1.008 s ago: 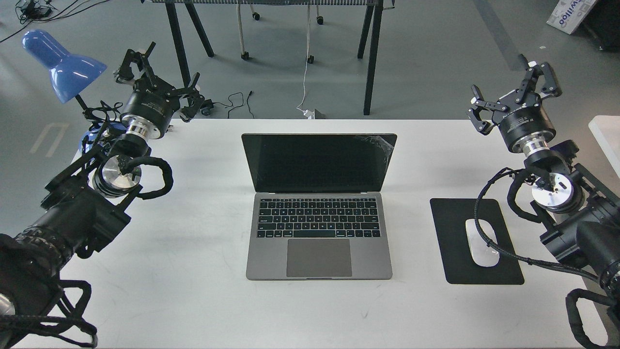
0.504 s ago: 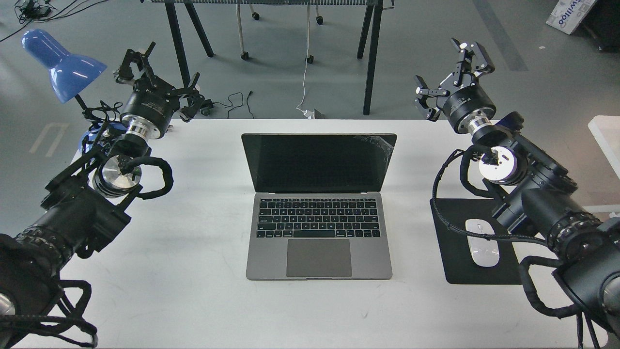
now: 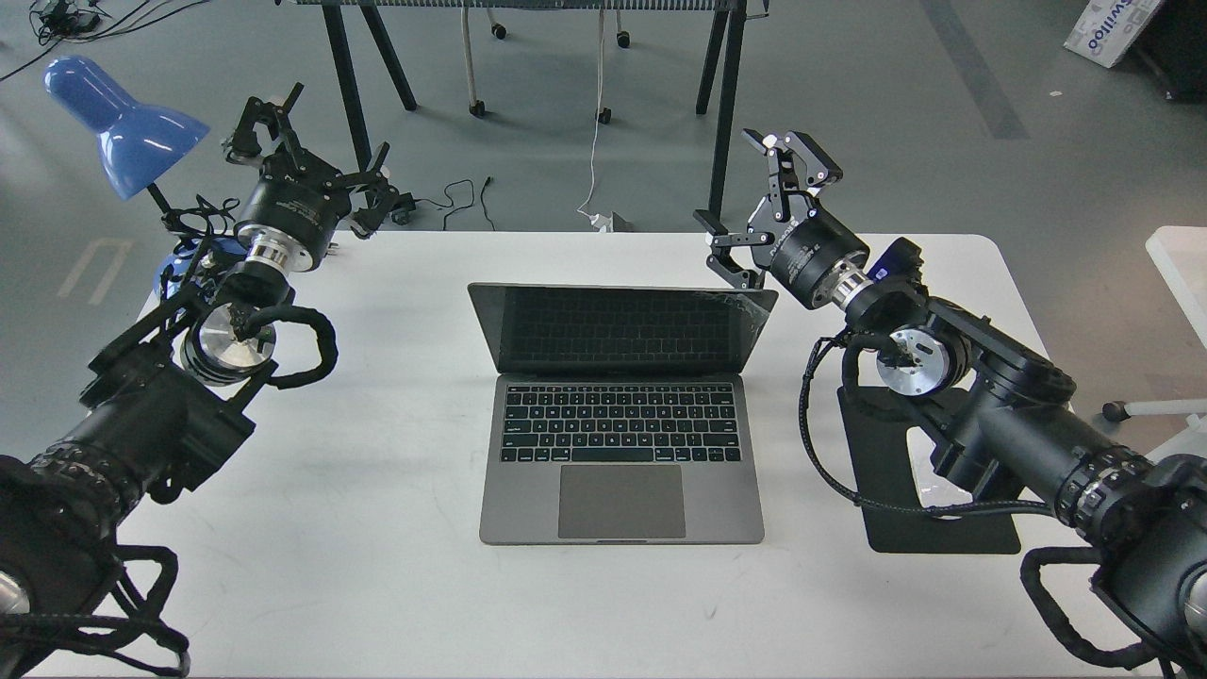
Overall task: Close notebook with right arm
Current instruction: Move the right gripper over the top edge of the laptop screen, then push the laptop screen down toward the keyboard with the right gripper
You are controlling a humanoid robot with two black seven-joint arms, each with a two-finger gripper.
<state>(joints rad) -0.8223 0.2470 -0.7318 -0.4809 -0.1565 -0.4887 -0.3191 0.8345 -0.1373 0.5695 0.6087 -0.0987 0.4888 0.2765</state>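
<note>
The notebook [image 3: 620, 462] lies open in the middle of the white table [image 3: 377, 566], its grey deck and black keyboard towards me. Its lid [image 3: 622, 330] leans forward, and the dark screen mirrors the keys. My right arm reaches in from the right. Its gripper [image 3: 752, 206] is open, just behind and above the lid's far right corner. Its lower finger [image 3: 728, 261] is at that corner's top edge; I cannot tell whether it touches. My left gripper [image 3: 316, 141] is open and empty at the table's far left, near the lamp.
A blue desk lamp [image 3: 123, 123] stands at the far left corner. A black mouse pad [image 3: 891, 509] lies right of the notebook, partly under my right arm, and a white mouse on it is mostly hidden. Table legs and cables are on the floor beyond.
My right arm has swung left from the table's right edge to behind the lid's right corner. The lid has tipped forward from its upright-open position. The left arm has not moved.
</note>
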